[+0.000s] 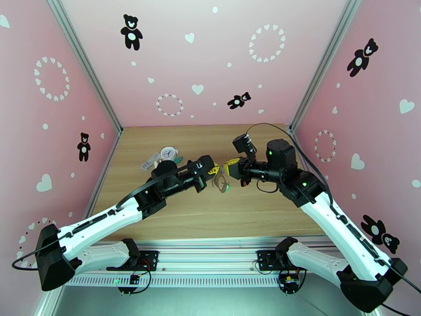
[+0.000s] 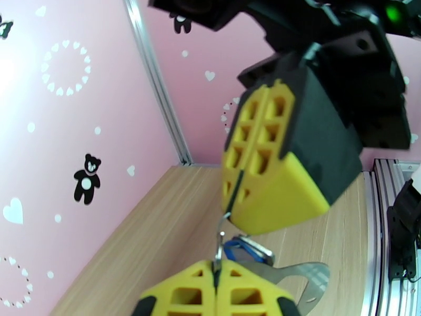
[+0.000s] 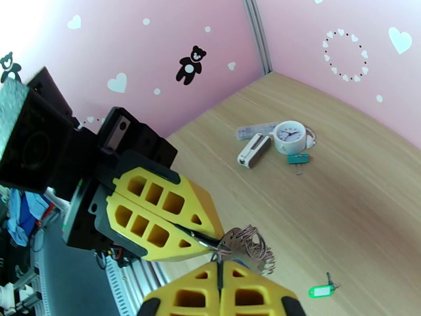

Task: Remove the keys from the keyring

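Pink walls printed with black teddy bears and white hearts close in a light wooden table (image 1: 158,217). Over the middle of it the two arms meet tip to tip.

The left gripper (image 1: 212,169) has its yellow fingers pressed fully together. In its own wrist view they pinch a thin metal ring of the keyring (image 3: 247,249) right at the tips. The right gripper (image 1: 231,167) is clamped just as tight on the same cluster of rings from the opposite side, at 3 o'clock of the left one in the overhead view. The keyring hangs between and just below the two claws, lifted off the wood.

From the left wrist, a blue tag (image 2: 244,252) sits on the ring just beside the left fingertips. The holder's flat body (image 2: 302,275) stretches away toward 4 o'clock. From the right wrist, a row of small wire rings fans out at 3 o'clock of the pinch.

A green-tagged key (image 3: 321,291) lies loose on the table, apart from the keyring at about 4 o'clock of it.

Well away, at 10 o'clock of the grippers in the overhead view, lies a white alarm clock. A teal clip (image 3: 298,159) touches its lower edge, and a pale strip (image 1: 150,161) lies just beside it.
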